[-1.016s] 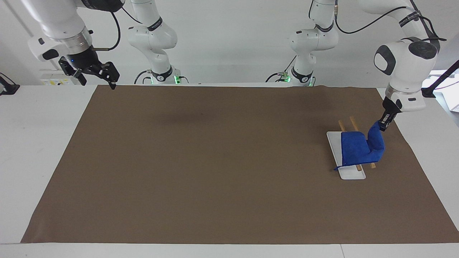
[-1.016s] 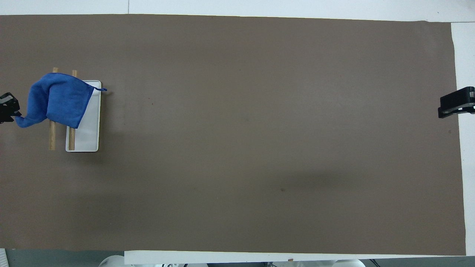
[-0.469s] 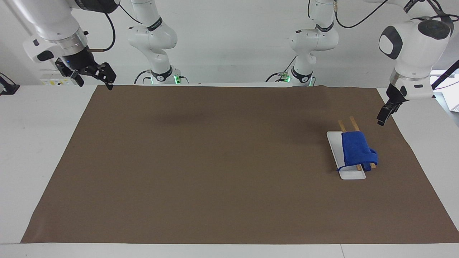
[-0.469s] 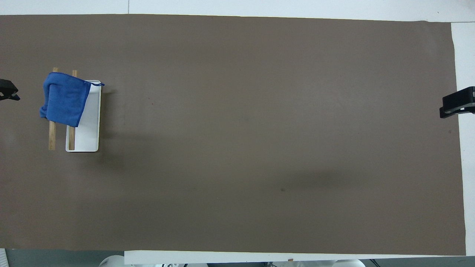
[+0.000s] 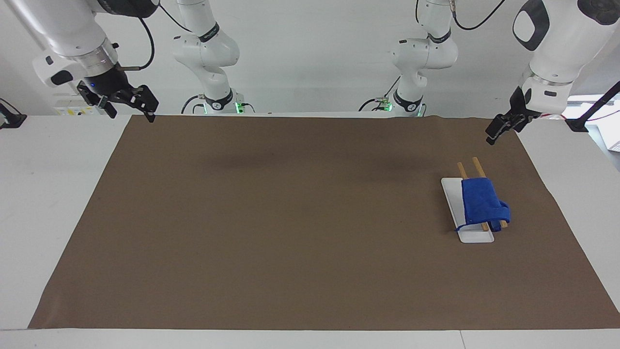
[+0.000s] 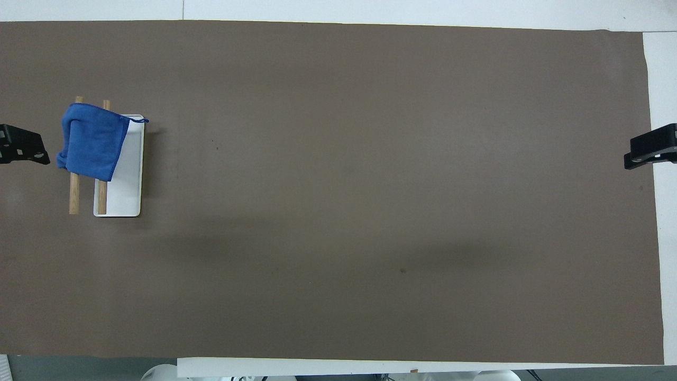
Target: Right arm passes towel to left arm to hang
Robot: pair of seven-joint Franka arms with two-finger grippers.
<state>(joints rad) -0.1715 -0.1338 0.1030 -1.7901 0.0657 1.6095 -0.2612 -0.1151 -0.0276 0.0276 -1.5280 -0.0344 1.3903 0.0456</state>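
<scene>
The blue towel [image 5: 479,206] hangs draped over two wooden rods [image 5: 477,166] of a small rack with a white base [image 5: 477,236], toward the left arm's end of the table. It also shows in the overhead view [image 6: 92,140], its loop tag over the white base [image 6: 124,196]. My left gripper [image 5: 495,132] is up in the air over the mat's corner beside the rack, apart from the towel, open and empty. My right gripper [image 5: 131,112] waits open and empty over the mat's corner at the right arm's end.
A brown mat [image 5: 290,218] covers most of the white table. In the overhead view the left gripper [image 6: 24,151] and the right gripper [image 6: 650,153] show only at the two ends of the mat.
My left gripper let go of the towel's corner, which dropped onto the rack. The gripper then rose and drew away from the rack. My right gripper hardly moved.
</scene>
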